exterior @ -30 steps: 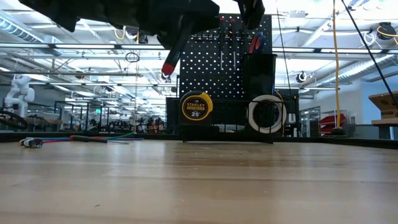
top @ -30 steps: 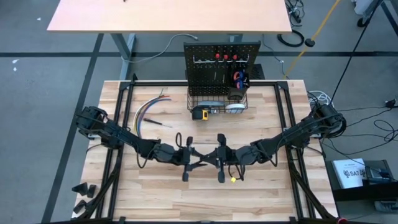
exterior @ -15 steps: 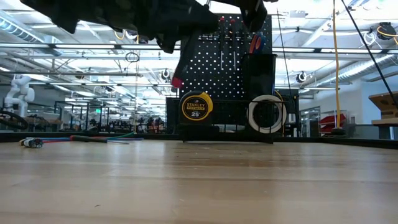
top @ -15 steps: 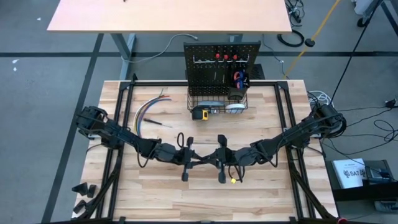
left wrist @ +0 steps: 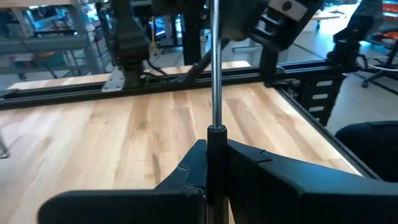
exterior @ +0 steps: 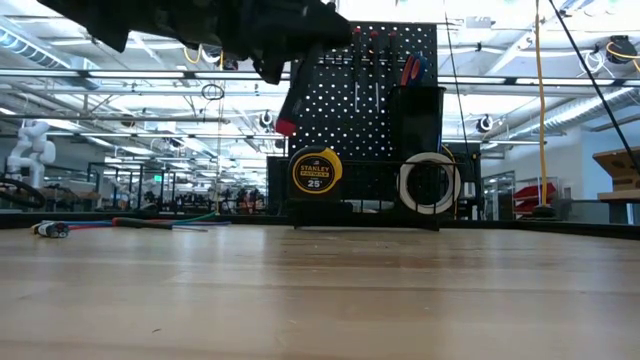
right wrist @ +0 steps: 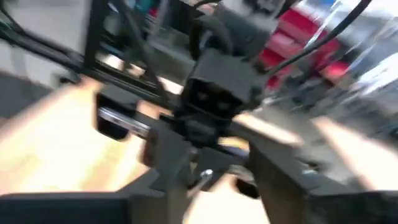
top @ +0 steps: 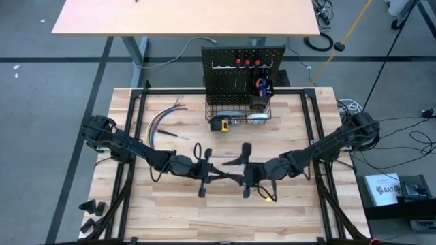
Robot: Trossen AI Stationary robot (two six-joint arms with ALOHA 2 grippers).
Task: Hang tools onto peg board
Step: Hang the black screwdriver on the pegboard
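The left gripper (left wrist: 211,180) clamped the screwdriver (left wrist: 215,68) for hanging, while the right gripper (top: 246,178) stood part-open beside it.

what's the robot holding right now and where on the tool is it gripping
The left gripper is shut on a screwdriver, gripping it where the black handle meets the silver shaft. The right gripper has let go and holds nothing.

Near half of the table (top: 204,221) is wide open; far side's blocked by the peg board (top: 242,68), tape measure (top: 219,124) and wires (top: 163,121).
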